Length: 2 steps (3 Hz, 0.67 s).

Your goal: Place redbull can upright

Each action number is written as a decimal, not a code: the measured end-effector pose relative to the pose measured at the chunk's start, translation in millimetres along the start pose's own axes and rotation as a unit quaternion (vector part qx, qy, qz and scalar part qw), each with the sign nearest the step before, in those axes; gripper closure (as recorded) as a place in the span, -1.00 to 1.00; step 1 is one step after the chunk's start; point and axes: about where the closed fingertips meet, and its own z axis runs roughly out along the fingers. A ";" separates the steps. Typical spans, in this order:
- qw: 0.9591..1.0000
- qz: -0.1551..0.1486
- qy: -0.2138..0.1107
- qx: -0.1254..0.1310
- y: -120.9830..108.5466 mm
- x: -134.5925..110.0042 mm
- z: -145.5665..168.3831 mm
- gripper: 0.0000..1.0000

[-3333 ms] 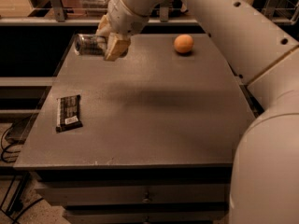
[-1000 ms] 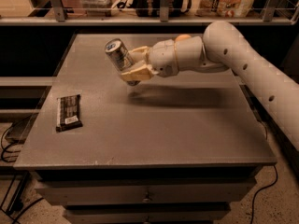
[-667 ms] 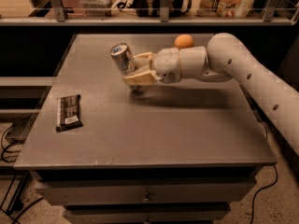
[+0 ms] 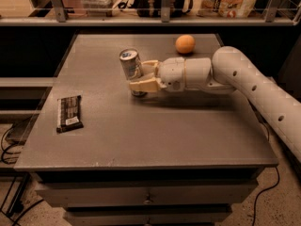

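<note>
The redbull can (image 4: 130, 65), slim and silver-grey with a shiny round top, stands nearly upright in the middle of the grey table (image 4: 141, 140), its base at or just above the surface. My gripper (image 4: 141, 78) reaches in from the right, and its cream fingers (image 4: 145, 84) are opening around the can's lower half. The white arm (image 4: 244, 79) stretches across the table's right side.
A flat dark snack bar wrapper (image 4: 68, 113) lies near the table's left edge. An orange round fruit (image 4: 185, 44) sits at the back, just behind the gripper's wrist. A shelf with bags and boxes (image 4: 225, 4) runs behind the table.
The gripper has moved right and lowered with the can. The can has gone from tilted to nearly upright, down at the table surface.
</note>
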 end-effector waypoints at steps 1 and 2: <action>1.000 0.001 -0.001 0.001 0.4 2.7 -0.3 -0.77; 1.000 -0.001 -0.002 0.008 2.1 7.5 -4.4 -1.00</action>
